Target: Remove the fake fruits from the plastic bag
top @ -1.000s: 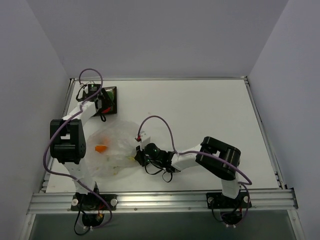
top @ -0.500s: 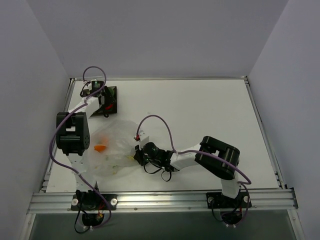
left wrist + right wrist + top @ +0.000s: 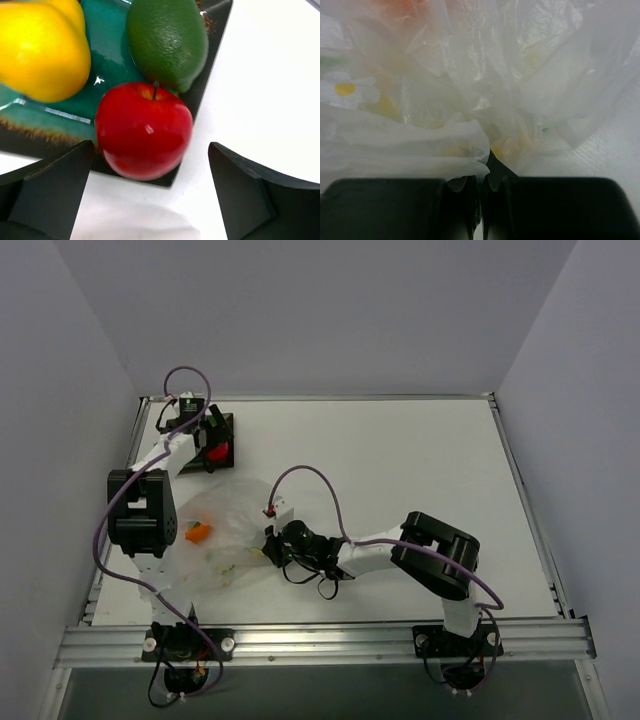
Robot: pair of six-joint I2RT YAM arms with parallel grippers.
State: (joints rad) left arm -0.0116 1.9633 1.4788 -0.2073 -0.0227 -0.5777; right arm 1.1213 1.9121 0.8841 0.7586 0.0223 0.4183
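Your left gripper (image 3: 151, 146) stands with its jaws wide apart above the tray (image 3: 219, 17), gripping nothing; the red fruit (image 3: 143, 131) sits free below the gap, on the tray's near rim; the green fruit (image 3: 167, 42) touches it at 12 o'clock, and the yellow fruit (image 3: 42, 50) lies at 10 o'clock; in the top view you find that tray toward 10 o'clock on the table (image 3: 400, 460); your right gripper (image 3: 480, 200) has its jaws pressed together on a fold of the plastic bag (image 3: 520, 75); the bag lies crumpled toward 8 o'clock on the table, near the tray, with the orange fruit (image 3: 199, 532) inside it at its 9 o'clock side.
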